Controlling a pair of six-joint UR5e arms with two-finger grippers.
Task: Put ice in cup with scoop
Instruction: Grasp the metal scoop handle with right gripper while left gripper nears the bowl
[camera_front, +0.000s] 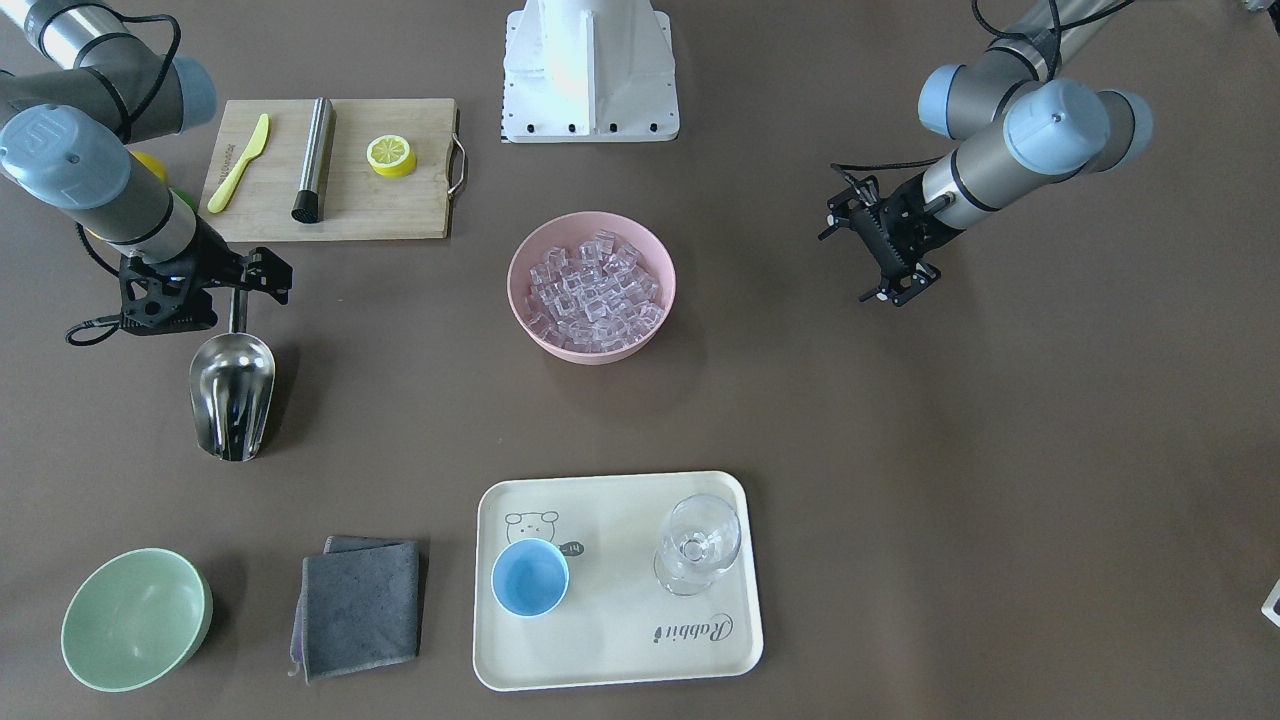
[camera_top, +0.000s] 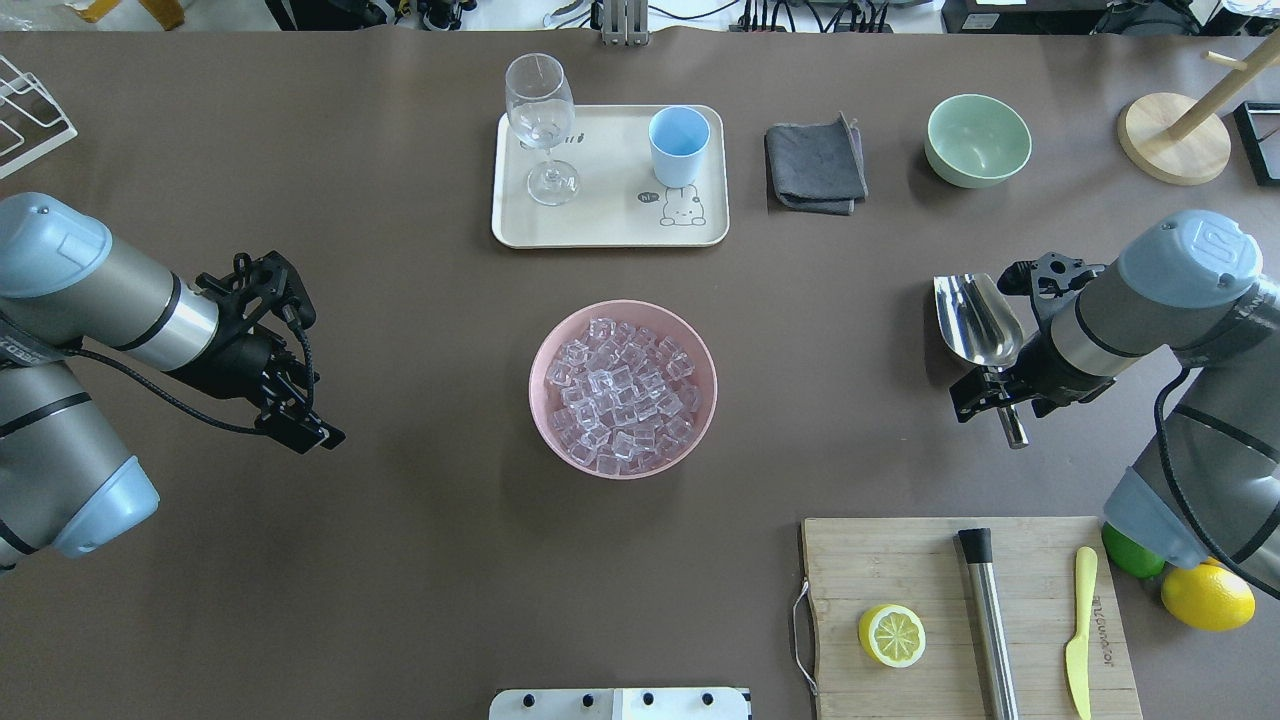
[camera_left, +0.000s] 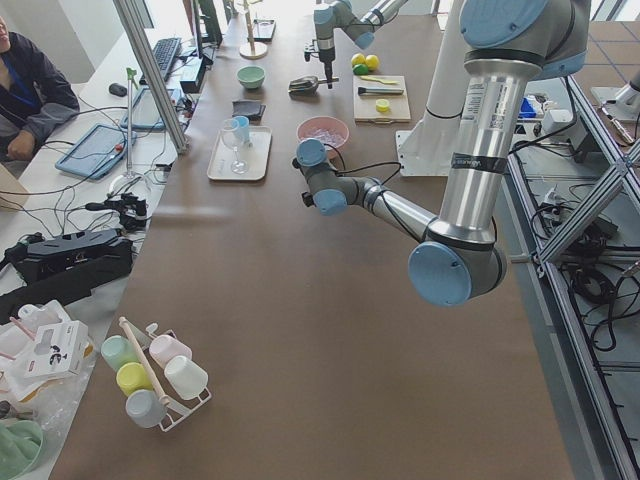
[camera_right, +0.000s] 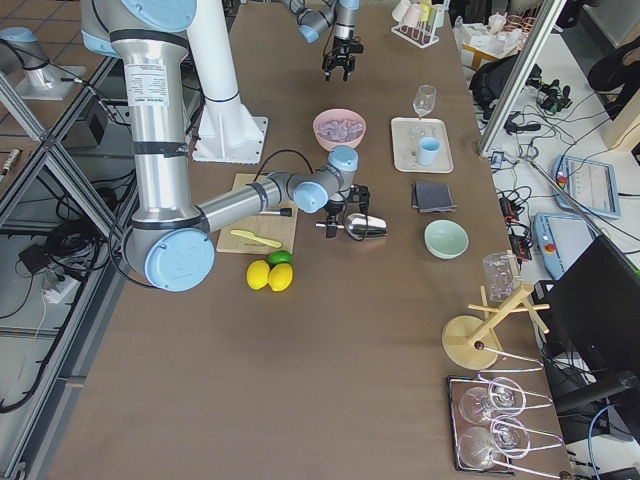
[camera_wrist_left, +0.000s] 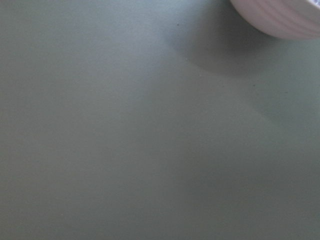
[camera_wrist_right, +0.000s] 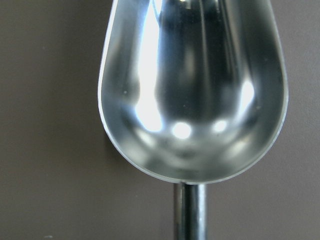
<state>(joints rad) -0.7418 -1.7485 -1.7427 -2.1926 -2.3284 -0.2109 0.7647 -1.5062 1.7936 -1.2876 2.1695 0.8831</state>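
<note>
The ice fills a pink bowl at the table's middle; it also shows in the overhead view. The light-blue cup stands upright and empty on a cream tray, beside a clear stemmed glass. My right gripper is open at the thin handle of the steel scoop, whose trough is empty in the right wrist view. The scoop is far to the bowl's side. My left gripper is open and empty, on the bowl's other side.
A wooden cutting board holds a steel cylinder, a lemon half and a yellow knife. A grey cloth and a pale green bowl lie near the tray. A lemon sits behind the right arm.
</note>
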